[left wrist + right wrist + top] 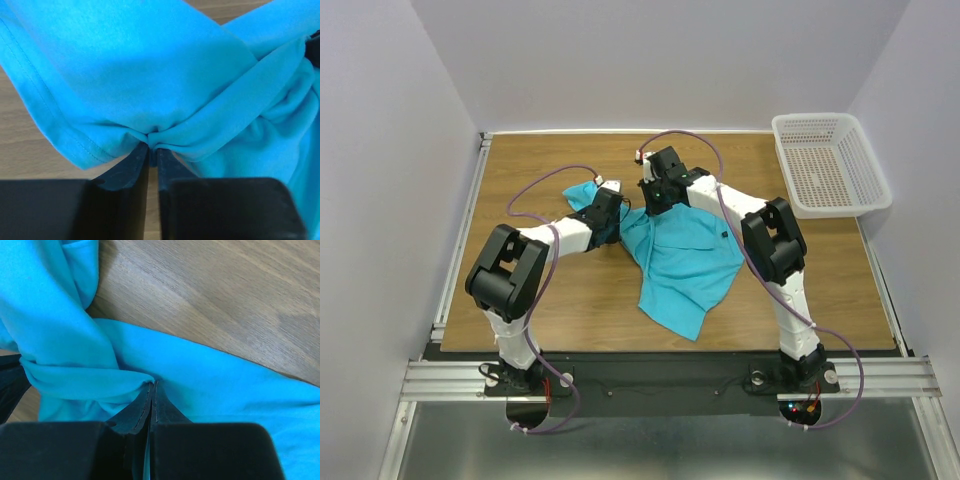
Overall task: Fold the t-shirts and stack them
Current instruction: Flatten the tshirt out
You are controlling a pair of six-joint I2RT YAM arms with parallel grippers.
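top external: i see one turquoise t-shirt point(685, 262) lying crumpled near the middle of the worktop point(570, 310). it is bunched toward the far edge and fans out to a loose corner pointing at the near edge. a small dark mark shows on its right half. left wrist: left gripper point(153, 150) is pinched together on a gathered fold beside a stitched hem. right wrist: right gripper point(152, 386) is clamped tight on another fold of the same cloth. a white mesh basket point(825, 118) sits at the far right corner.
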